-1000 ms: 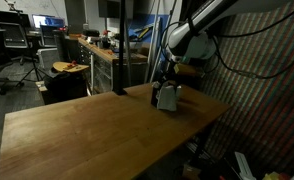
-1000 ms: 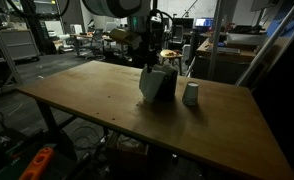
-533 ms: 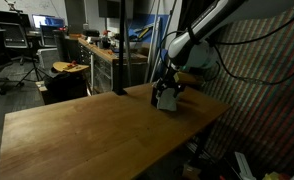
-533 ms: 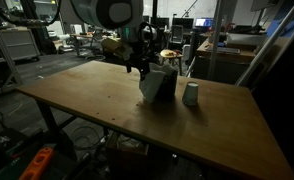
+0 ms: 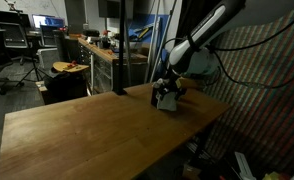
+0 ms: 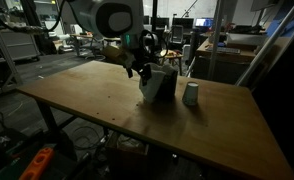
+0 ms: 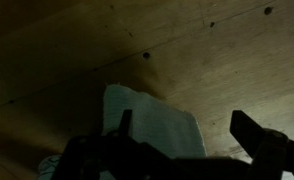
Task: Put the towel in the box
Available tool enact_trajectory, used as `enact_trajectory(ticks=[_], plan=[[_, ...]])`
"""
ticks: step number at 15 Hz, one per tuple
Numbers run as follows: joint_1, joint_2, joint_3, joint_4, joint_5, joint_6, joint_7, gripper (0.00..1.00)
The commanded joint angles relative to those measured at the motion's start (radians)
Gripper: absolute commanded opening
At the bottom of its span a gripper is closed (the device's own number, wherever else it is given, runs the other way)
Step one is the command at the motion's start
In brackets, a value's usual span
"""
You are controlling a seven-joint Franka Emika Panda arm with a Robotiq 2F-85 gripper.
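A dark box [image 6: 159, 84] stands on the wooden table [image 6: 97, 105]; it also shows in an exterior view [image 5: 169, 99]. My gripper [image 6: 139, 68] hangs close beside the box's upper edge, on its towel-covered side, and shows in an exterior view [image 5: 164, 90] too. In the wrist view my gripper [image 7: 187, 125] is open and holds nothing. A pale grey-green surface [image 7: 152, 130] lies under it, partly between the fingers [image 7: 124, 122]. That surface is the towel. The towel shows clearly in the exterior views.
A small pale cup [image 6: 191, 93] stands on the table next to the box. The table edge [image 5: 212, 115] runs close behind the box. Desks, chairs and shelves [image 5: 77, 55] fill the dim room beyond.
The arm has bent down and my gripper has moved from above the box to beside its upper edge. The box and the cup have not moved.
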Motion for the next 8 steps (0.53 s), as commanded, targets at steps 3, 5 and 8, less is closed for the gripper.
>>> enact_trajectory(ticks=[3, 5, 8], plan=[[-0.024, 0.059, -0.01, -0.001, 0.015, 0.077, -0.091, 1.0], [-0.036, 0.084, -0.009, 0.004, 0.009, 0.09, -0.115, 1.0], [-0.054, 0.112, -0.006, 0.01, 0.004, 0.106, -0.144, 1.0]])
